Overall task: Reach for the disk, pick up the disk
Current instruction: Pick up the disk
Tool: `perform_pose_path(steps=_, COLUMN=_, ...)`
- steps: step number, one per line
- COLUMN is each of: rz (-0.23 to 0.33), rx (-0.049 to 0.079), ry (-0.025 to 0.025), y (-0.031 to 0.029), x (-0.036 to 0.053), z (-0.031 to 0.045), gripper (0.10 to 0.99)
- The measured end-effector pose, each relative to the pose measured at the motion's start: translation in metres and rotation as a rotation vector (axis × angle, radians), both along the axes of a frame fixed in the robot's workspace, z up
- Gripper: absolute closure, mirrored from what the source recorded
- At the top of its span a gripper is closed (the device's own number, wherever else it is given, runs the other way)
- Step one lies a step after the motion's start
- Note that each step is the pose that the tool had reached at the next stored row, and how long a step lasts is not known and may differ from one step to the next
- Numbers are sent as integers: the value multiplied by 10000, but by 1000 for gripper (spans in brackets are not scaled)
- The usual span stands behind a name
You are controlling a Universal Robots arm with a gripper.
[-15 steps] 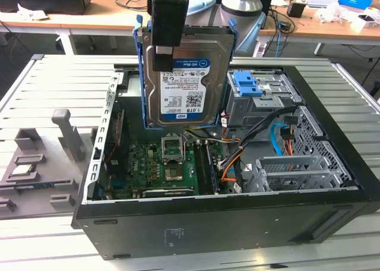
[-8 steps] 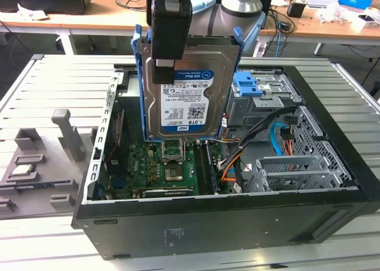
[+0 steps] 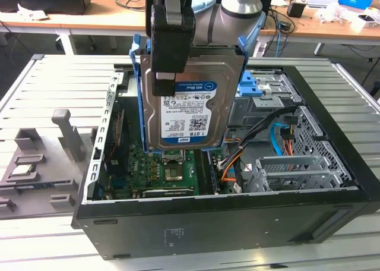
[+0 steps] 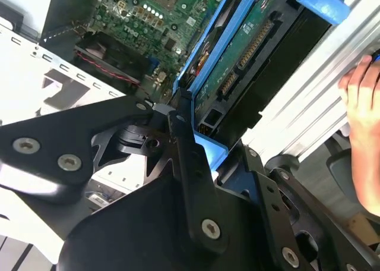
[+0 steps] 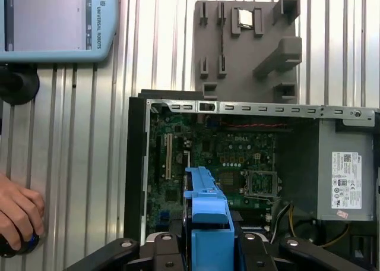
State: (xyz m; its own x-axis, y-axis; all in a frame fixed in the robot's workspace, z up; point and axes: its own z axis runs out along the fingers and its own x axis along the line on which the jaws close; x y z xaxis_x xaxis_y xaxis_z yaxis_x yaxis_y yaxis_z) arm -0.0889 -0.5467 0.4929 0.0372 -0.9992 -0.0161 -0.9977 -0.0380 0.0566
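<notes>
The disk [image 3: 189, 113] is a silver-grey hard drive with a white-and-blue label and blue side rails. It hangs upright above the motherboard of the open computer case [image 3: 225, 211]. My gripper [image 3: 168, 81] comes down from above and is shut on the disk at its upper part. In the second wrist view the disk [image 4: 249, 51] shows edge-on with its green board, and a black finger [image 4: 189, 164] presses against its blue rail. In the first wrist view the disk's blue rail [image 5: 208, 214] sits between the fingers of my gripper [image 5: 205, 250].
A blue-latched drive cage [image 3: 261, 84] sits at the case's far right. A grey fixture [image 3: 35, 170] with a small chip lies on the slatted table at the exterior view's left. A person's hand [image 5: 18, 217] rests by the case, near a teach pendant [image 5: 53, 21].
</notes>
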Motion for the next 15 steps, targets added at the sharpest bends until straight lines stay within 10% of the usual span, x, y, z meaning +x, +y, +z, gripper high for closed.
perform_pose_path(steps=10, rz=-1, rx=2, ry=0, y=-258, x=18, z=-1, gripper=718)
perform_pose_path(steps=15, rz=-1, rx=0, ry=6, y=-260, x=162, z=-1, gripper=718)
